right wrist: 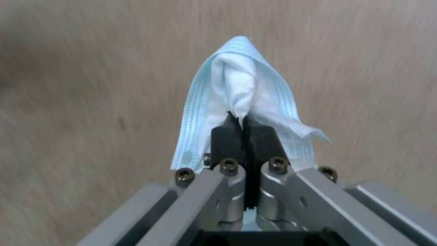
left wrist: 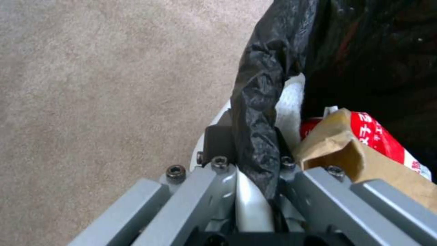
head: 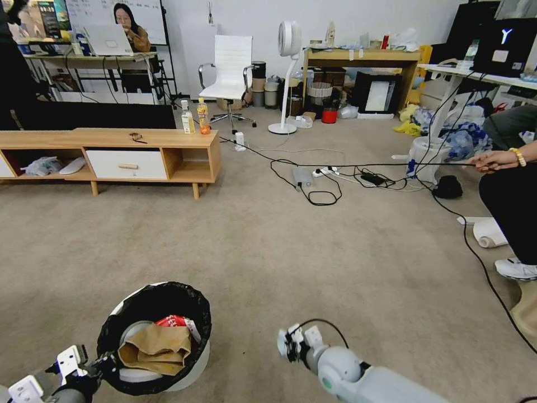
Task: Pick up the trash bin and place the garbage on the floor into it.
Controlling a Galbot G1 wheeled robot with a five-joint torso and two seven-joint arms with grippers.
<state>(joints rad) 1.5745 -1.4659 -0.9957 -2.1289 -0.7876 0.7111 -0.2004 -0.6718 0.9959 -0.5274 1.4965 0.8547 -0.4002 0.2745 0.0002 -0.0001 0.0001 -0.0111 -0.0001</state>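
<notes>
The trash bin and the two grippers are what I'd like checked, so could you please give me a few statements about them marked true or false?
1. The left gripper is clamped on the rim of the trash bin. True.
2. The trash bin is empty. False: a brown paper box and a red-white carton lie inside it.
3. The right gripper is shut on a pale blue and white face mask. True.
4. The right gripper is directly above the bin. False: in the head view it is beside the bin, to its right, over the floor.
5. The bin has a white bag lining. False: the lining is black.
</notes>
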